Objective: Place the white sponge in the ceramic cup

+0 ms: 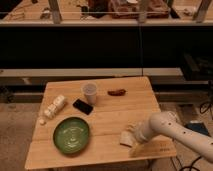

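Wooden table, light planked top, rectangular. White sponge: flat, soft-looking off-white pad near the front right edge of the table, lying on the wood. Gripper sits right at the sponge, at the end of a smooth white rounded arm coming in from the right; can't tell how the fingers stand or whether they pinch the sponge.

Ceramic cup: small, pale, handleless, upright, toward the back of the table, well apart from the sponge. Black flat rectangle lies just in front of the cup. Brown elongated item sits right of the cup. Round green plate front left. Row of small white chunks along the left edge.

Bare wood between the sponge and the cup. Sponge is close to the front edge.
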### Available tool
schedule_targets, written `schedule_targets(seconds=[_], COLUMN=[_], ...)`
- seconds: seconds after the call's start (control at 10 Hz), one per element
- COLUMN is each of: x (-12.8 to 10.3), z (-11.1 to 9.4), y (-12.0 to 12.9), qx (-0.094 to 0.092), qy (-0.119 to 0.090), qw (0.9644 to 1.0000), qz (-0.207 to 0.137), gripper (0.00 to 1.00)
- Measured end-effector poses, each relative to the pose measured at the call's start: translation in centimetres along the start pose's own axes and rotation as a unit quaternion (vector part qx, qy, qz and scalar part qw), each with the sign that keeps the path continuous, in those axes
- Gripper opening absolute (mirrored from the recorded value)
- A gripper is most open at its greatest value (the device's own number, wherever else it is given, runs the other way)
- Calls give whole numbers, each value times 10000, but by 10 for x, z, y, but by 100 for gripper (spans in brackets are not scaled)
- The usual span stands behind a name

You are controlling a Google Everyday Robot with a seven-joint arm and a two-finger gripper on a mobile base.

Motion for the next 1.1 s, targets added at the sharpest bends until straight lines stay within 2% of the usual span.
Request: schedule_targets(seconds=[0.4,0.6,0.8,0.9,1.1], x=[-1,-2,-2,-3,-3], z=[-3,-4,-5,-5,-6], y=[0,1,1,1,0], qx=[55,86,105,112,121], qy=[4,29,41,42,46], qw=[10000,9999,9999,9999,9999], qz=[-54,-73,-79,-89,-99], gripper=[42,20,3,0,0])
